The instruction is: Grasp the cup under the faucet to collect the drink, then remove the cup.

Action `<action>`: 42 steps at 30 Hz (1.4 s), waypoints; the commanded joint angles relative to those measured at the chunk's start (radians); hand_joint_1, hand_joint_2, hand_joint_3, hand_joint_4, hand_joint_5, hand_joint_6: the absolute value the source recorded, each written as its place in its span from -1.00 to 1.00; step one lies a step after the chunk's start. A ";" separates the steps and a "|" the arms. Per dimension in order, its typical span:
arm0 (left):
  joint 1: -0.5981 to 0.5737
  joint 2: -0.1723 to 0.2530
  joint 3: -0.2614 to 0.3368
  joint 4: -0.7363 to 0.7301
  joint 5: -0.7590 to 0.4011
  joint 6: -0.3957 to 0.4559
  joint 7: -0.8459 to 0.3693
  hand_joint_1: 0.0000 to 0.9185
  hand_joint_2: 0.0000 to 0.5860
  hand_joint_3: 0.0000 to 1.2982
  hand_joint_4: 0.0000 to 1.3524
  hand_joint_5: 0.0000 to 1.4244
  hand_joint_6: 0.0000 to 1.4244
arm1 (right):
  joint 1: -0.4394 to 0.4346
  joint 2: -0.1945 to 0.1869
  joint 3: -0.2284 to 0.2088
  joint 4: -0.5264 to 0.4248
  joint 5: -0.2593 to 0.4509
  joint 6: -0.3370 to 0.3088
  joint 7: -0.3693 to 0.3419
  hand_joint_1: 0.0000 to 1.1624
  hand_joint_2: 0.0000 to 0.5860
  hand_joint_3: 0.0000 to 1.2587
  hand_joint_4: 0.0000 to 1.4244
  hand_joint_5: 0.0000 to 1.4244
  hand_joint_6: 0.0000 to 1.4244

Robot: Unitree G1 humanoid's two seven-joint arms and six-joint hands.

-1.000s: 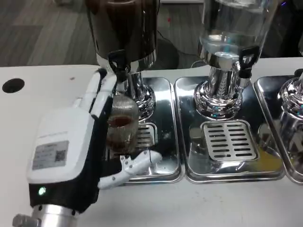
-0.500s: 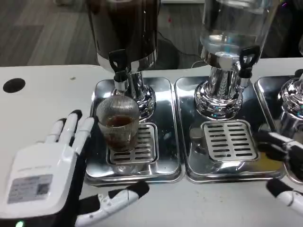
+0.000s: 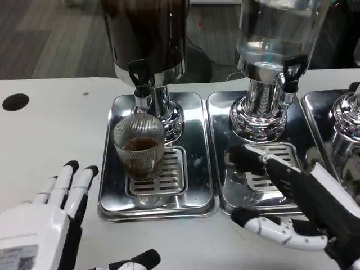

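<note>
A ribbed glass cup (image 3: 139,147) holding some brown drink stands on the drip grate (image 3: 169,171) of the left tray, under the black-handled faucet (image 3: 141,80) of the dark drink dispenser (image 3: 147,34). My left hand (image 3: 48,225) lies open at the lower left, fingers spread, apart from the cup and left of the tray. My right hand (image 3: 292,202) reaches in from the lower right over the middle tray, its dark fingers (image 3: 253,159) pointing left toward the cup with the white thumb (image 3: 275,230) below; it holds nothing.
Three steel drip trays (image 3: 194,205) stand side by side. A clear dispenser (image 3: 275,39) with its own faucet (image 3: 289,76) stands on the middle tray; part of a third dispenser (image 3: 346,112) shows at the right edge. A black hole (image 3: 15,102) marks the white table at left.
My left hand let go of the cup and pulled back down and to the left. My right hand came in from the lower right across the middle tray toward the cup. The cup stayed put.
</note>
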State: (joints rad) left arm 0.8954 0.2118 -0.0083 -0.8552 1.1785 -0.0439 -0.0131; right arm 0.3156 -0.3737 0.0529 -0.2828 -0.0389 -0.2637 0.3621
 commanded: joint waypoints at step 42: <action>0.143 -0.071 -0.102 -0.044 0.095 -0.135 0.023 -1.00 -0.87 -0.85 -1.00 -0.86 -0.58 | -0.540 0.110 0.152 0.488 -0.202 -0.013 -0.089 -0.26 -0.65 -0.68 -0.75 -0.76 -0.88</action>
State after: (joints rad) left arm 1.0199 0.1432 -0.1014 -0.8791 1.2667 -0.1716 0.0123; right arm -0.2028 -0.2773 0.2039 0.1850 -0.2396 -0.2671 0.2922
